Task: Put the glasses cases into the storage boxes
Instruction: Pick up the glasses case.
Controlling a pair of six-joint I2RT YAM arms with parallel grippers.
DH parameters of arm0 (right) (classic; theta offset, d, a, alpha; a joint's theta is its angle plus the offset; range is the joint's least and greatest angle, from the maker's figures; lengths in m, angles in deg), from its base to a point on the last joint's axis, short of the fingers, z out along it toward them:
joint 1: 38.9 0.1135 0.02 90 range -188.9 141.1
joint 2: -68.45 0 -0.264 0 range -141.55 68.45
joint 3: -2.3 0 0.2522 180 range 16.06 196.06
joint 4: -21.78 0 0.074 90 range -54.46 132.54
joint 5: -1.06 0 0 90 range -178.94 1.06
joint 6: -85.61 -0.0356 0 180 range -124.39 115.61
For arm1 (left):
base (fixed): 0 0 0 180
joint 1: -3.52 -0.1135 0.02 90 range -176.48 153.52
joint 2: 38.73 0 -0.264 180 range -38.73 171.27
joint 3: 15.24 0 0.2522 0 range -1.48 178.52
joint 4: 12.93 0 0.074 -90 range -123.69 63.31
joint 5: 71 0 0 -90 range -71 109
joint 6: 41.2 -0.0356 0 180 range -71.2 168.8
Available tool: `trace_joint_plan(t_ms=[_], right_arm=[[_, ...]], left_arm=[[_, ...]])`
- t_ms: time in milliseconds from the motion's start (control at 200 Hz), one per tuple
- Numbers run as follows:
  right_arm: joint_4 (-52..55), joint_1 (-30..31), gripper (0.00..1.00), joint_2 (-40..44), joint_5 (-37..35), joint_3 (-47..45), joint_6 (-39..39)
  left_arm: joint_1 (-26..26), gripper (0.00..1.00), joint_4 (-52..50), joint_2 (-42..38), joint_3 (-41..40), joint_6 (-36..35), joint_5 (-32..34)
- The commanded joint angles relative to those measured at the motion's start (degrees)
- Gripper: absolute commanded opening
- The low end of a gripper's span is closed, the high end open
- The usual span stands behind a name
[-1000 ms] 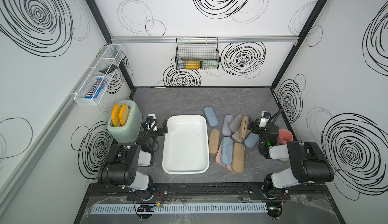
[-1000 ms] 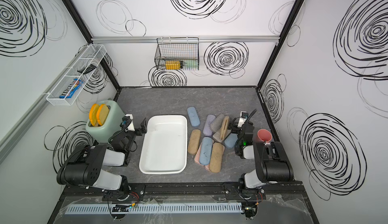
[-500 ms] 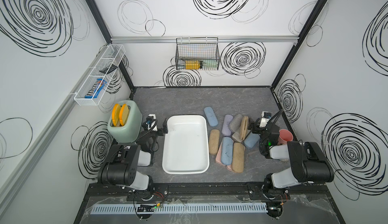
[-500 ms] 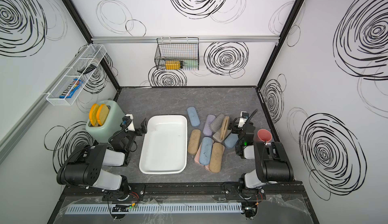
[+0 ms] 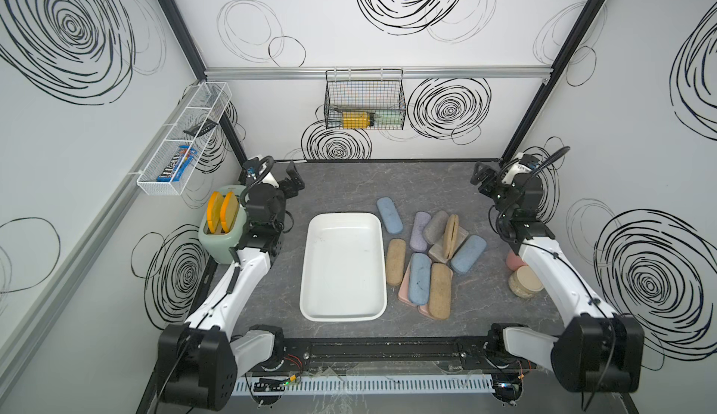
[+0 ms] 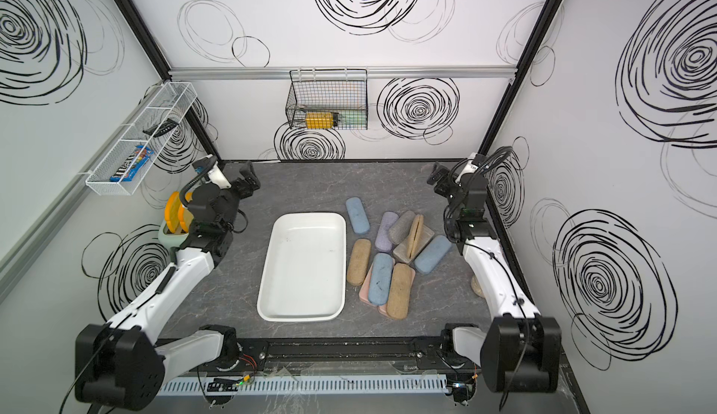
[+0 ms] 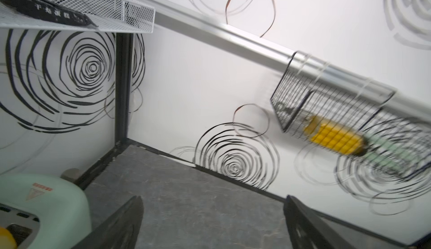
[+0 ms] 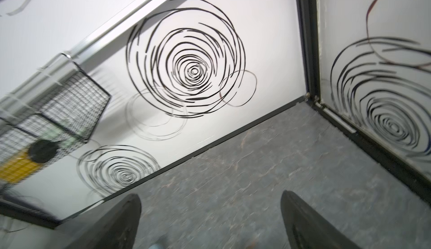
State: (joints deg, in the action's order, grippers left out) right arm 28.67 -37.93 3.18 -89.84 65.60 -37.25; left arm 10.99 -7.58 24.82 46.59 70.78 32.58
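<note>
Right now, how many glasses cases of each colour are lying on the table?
blue cases: 3
tan cases: 3
lilac case: 1
grey case: 1
grey-beige flat case: 1
pink flat case: at least 1, mostly covered
Total: at least 10; 0 in the white bin.

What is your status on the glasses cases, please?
Left pincer open, empty; right pincer open, empty. Cases heaped right of bin; none in. Nothing in the way.

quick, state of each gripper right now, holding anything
left gripper: open, holding nothing
right gripper: open, holding nothing
</note>
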Motion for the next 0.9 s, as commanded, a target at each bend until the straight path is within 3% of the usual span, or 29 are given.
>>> trace_joint_plan(t_ms=[0, 105, 185, 335, 435, 580, 896], right_arm=[[24.15, 6.04, 0.97, -2.06, 0.46, -1.52, -7.54], [38.94, 19.88, 0.97, -4.92, -12.94, 6.34, -7.05], [44.07, 24.36, 0.97, -6.79, -16.4, 8.44, -7.32], [49.44, 24.43, 1.0, -9.73, -16.32, 12.01, -7.77], [50.84, 24.34, 0.89, -11.17, -17.43, 12.44, -7.65], [51.19, 22.75, 0.83, -13.62, -17.32, 11.77, -7.5], [49.36, 17.9, 0.73, -21.75, -10.78, 11.15, -4.43]], left_arm=[[7.64, 0.98, -19.06, -2.65, -0.94, 5.65, -0.45], [12.48, 0.97, -25.08, -5.39, -2.45, 4.47, -2.7], [13.4, 0.94, -27.1, -7.74, -5.71, 5.3, -5.89], [15.0, 0.91, -27.21, -11.83, -11.76, 5.59, -9.6], [16.76, 0.89, -28.3, -13.11, -12.3, 5.55, -7.72], [17.1, 0.87, -26.73, -13.06, -12.68, 6.13, -11.46], [15.85, 0.89, -27.79, -13.56, -12.74, 7.53, -8.79]])
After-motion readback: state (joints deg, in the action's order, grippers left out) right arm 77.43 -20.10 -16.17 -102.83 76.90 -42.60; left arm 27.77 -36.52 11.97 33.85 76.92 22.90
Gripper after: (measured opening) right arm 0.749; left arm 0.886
